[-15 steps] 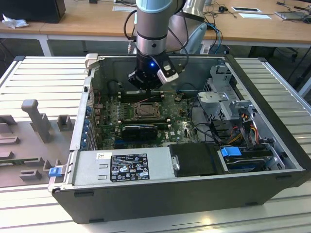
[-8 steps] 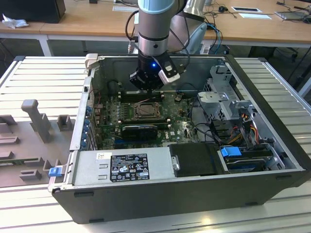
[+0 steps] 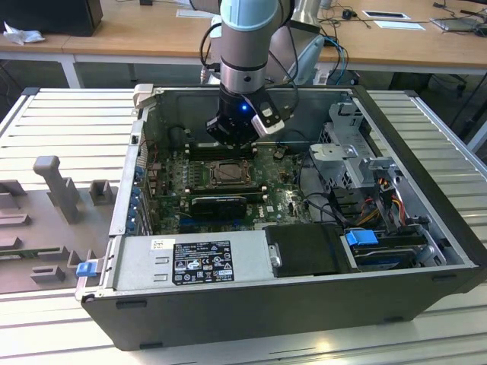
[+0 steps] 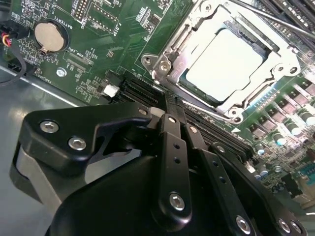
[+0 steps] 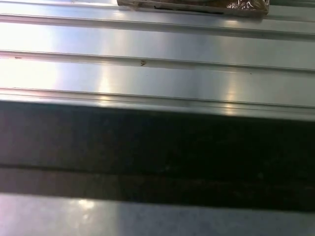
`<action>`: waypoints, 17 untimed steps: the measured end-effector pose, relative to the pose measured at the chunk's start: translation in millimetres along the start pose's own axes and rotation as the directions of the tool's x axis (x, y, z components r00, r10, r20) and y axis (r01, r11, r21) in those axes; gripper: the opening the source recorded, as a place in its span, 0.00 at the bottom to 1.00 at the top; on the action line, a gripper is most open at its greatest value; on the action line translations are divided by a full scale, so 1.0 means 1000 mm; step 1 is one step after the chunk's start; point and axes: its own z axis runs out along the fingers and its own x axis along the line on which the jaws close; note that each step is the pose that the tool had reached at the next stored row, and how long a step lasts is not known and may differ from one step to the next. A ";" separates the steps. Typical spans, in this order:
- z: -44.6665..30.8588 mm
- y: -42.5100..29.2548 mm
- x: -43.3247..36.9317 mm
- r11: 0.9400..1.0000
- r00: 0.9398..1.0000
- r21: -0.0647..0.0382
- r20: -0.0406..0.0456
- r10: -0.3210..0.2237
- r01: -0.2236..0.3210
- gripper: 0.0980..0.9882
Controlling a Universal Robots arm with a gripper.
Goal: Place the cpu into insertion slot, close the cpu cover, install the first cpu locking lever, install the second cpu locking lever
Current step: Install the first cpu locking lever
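At the front of the open case (image 3: 289, 319), a grey power supply (image 3: 190, 262) is being seen along the near wall, with a black box (image 3: 308, 249) beside it and a blue clip (image 3: 361, 237) toward the exterior view's right. Behind these, the green board (image 3: 179, 171) is being shown lying flat in the case. The slot (image 3: 227, 175) is set in the board, and the cpu (image 4: 224, 64) is sitting in it, pale face up. The cover (image 4: 275, 73) is lying closed around the chip, its window framing it. A round coin cell (image 4: 48, 35) is being seen on the board, well apart from the slot. The hand (image 4: 172, 105) is being held above the board just beside the slot; its fingers are pressed together, grasping nothing. Farther back, the ribbed counter (image 3: 76, 122) is carrying the case, and grey fixtures (image 3: 57, 186) are standing on it at the exterior view's left.
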 end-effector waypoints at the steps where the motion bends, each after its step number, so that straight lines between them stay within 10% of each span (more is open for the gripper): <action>1: 0.0008 0.0000 -0.0002 1.000 1.000 0.000 0.000 0.000 0.000 0.01; 17: 0.0005 0.0002 -0.0005 1.000 1.000 0.015 -0.001 0.000 0.000 0.01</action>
